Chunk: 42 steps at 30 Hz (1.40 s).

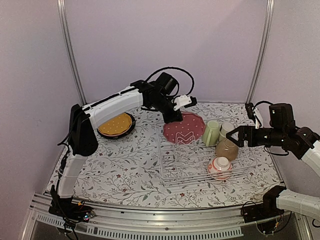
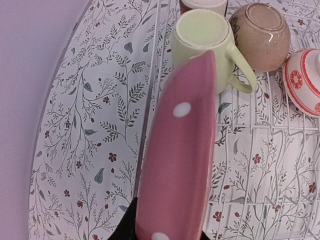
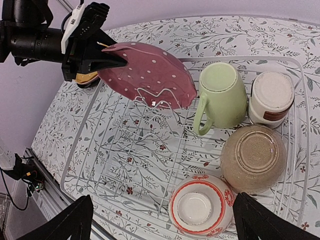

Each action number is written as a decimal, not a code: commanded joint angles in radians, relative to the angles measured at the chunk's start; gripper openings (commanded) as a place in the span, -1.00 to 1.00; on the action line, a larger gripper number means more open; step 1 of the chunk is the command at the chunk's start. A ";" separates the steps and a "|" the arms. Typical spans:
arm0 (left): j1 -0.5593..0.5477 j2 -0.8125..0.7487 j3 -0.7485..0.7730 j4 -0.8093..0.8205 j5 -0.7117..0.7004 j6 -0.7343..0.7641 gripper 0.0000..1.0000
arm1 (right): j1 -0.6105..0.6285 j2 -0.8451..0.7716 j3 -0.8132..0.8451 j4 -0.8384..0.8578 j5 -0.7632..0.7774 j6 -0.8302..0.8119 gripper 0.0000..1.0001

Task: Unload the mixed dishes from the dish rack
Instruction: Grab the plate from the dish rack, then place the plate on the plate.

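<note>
- Maroon dotted plate [image 1: 184,128] is tilting on edge at the upper-left corner of the dish rack [image 1: 190,167], in the centre of the overhead view; white prongs are showing in front of its lower rim, and whether it is touching them I cannot tell.
- The left gripper [image 1: 173,117] is clamping the plate's far-left rim, with its jaws closed on the edge.
- The right gripper [image 1: 240,136] is hanging at the right of the overhead frame, jaws spread wide and holding nothing, just beside the tan bowl [image 1: 227,149].
- The pale green cup [image 1: 211,133] and small grey-white cup [image 1: 226,129] are sitting side by side along the rack's upper right edge, bases showing.
- The tan bowl is lying upside down below them, and the white-and-red patterned bowl [image 1: 220,167] is resting upside down at the rack's lower right.
- The orange plate [image 1: 116,124] is sitting on a dark-rimmed plate [image 1: 129,133] on the tablecloth [image 1: 125,170], left of centre, well apart from the rack.
</note>
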 commanded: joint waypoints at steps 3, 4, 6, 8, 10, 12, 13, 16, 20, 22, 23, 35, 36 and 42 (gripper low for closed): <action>-0.038 -0.132 0.021 0.101 0.002 0.028 -1.00 | -0.004 0.002 0.020 -0.016 0.012 -0.008 0.98; -0.040 -0.140 0.021 0.105 -0.001 0.028 -1.00 | -0.003 0.003 0.020 -0.013 0.011 -0.008 0.97; -0.044 -0.154 0.020 0.114 -0.006 0.028 -1.00 | -0.004 0.006 0.018 -0.007 0.007 -0.008 0.98; -0.048 -0.169 0.022 0.118 -0.014 0.034 -1.00 | -0.003 0.010 0.019 -0.002 0.005 -0.006 0.97; -0.052 -0.185 0.023 0.120 -0.028 0.046 -1.00 | -0.004 0.014 0.021 0.001 0.006 -0.004 0.98; -0.055 -0.207 0.022 0.120 -0.046 0.055 -1.00 | -0.004 0.014 0.023 0.002 0.005 -0.004 0.98; -0.055 -0.220 0.022 0.122 -0.054 0.057 -1.00 | -0.004 0.014 0.023 0.003 0.006 -0.004 0.97; -0.055 -0.264 0.019 0.127 -0.078 0.062 -1.00 | -0.004 0.019 0.024 0.008 0.006 -0.004 0.98; -0.051 -0.324 0.004 0.139 -0.120 0.056 -1.00 | -0.005 0.034 0.029 0.021 0.000 -0.004 0.97; -0.040 -0.350 -0.001 0.142 -0.136 0.026 -1.00 | -0.004 0.039 0.032 0.028 -0.004 -0.003 0.97; -0.033 -0.363 -0.007 0.147 -0.163 -0.002 -1.00 | -0.004 0.045 0.034 0.032 -0.005 -0.003 0.97; 0.266 -0.603 -0.317 0.247 -0.224 -0.582 -1.00 | -0.004 0.074 0.039 0.050 -0.030 -0.010 0.98; 0.299 -0.628 -0.366 0.268 -0.219 -0.622 -1.00 | -0.004 0.074 0.038 0.050 -0.031 -0.009 0.97; 0.497 -0.755 -0.619 0.383 -0.184 -0.845 -1.00 | -0.004 0.081 0.035 0.058 -0.036 -0.005 0.98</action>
